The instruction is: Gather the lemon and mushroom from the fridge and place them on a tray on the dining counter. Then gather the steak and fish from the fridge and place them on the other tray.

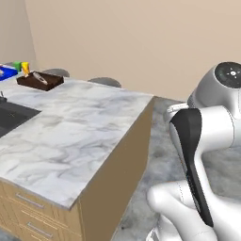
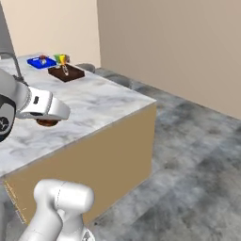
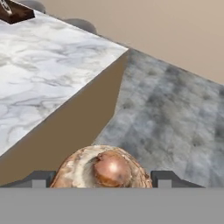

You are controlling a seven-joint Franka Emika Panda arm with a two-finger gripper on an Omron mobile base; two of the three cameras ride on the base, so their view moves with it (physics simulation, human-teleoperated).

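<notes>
One held item: mushroom (image 3: 103, 168), clamped between the gripper (image 3: 101, 178) tips
Mushroom axis: long side runs finger to finger
Mushroom spot: by the dining counter (image 1: 70, 127) corner
Trays: brown tray (image 1: 40, 80), blue tray (image 2: 40, 62) at far end

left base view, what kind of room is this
Likely a kitchen: a marble counter on wood sides with drawers, a dark sink set into it, and a brown tray at the far end.
</notes>
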